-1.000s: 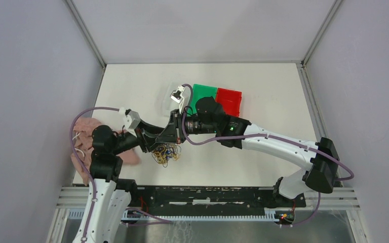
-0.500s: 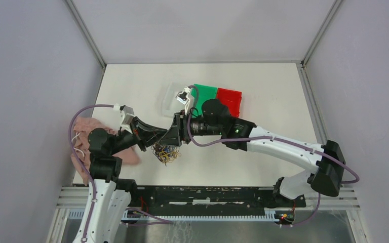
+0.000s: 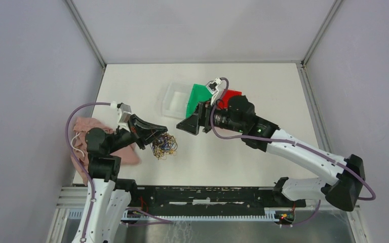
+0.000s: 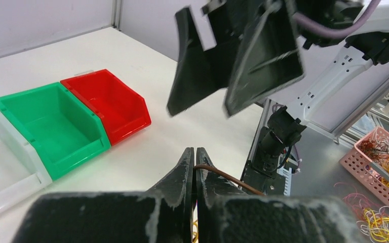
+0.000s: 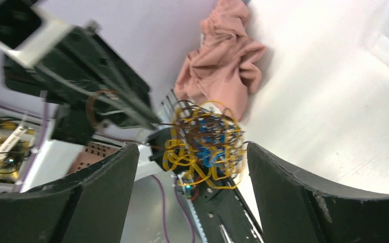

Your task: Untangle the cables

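Note:
The cables (image 3: 163, 146) are one tangled clump of yellow, blue and dark brown strands near the table's front left. My left gripper (image 3: 162, 131) is shut on a brown strand (image 4: 228, 176) of the clump, which dangles below its fingertips (image 4: 195, 152). In the right wrist view the cables (image 5: 207, 144) hang in front of my right gripper (image 5: 191, 147), apart from both fingers. My right gripper (image 3: 185, 124) is open and empty, a little to the right of the clump. It shows in the left wrist view as two dark fingers (image 4: 263, 55) overhead.
A clear bin (image 3: 174, 98), a green bin (image 3: 200, 93) and a red bin (image 3: 230, 96) stand side by side behind the grippers. A pink cloth (image 3: 88, 126) lies at the table's left edge. A pink basket (image 4: 380, 159) of bands sits off the table.
My right gripper has opened, let go of the clump and drawn back to the right. My left gripper has shut on a strand and now holds the clump alone.

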Available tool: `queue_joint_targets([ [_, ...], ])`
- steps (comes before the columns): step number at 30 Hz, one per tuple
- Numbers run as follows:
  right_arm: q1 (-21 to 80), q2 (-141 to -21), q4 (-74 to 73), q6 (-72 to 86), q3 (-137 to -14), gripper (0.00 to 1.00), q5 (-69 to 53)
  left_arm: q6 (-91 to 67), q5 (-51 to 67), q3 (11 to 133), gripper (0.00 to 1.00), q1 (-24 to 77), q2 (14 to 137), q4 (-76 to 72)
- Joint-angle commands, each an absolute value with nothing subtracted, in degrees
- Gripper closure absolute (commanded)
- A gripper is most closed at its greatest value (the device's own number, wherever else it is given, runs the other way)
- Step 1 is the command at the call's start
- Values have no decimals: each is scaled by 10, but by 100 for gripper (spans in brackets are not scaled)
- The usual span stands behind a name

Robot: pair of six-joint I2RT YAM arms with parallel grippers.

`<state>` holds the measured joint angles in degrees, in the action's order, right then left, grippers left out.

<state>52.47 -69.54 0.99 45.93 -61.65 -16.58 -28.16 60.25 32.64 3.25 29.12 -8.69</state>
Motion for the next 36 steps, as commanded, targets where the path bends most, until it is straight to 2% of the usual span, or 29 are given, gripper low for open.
queue_joint_targets([
  [1, 529, -751, 39, 449, -626, 10, -159, -323, 598, 360, 97, 33, 296, -124],
  [5, 554, -781, 85, 444, -631, 1, -157, -321, 588, 360, 97, 33, 299, -126],
  [19, 600, -886, 170, 455, -663, 0, -134, -351, 566, 361, 97, 36, 311, -160],
  [26, 600, -925, 224, 483, -658, 0, -50, -369, 568, 367, 96, 39, 307, -162],
  [36, 601, -959, 209, 472, -636, 2, 45, -402, 572, 402, 95, 42, 300, -168],
])
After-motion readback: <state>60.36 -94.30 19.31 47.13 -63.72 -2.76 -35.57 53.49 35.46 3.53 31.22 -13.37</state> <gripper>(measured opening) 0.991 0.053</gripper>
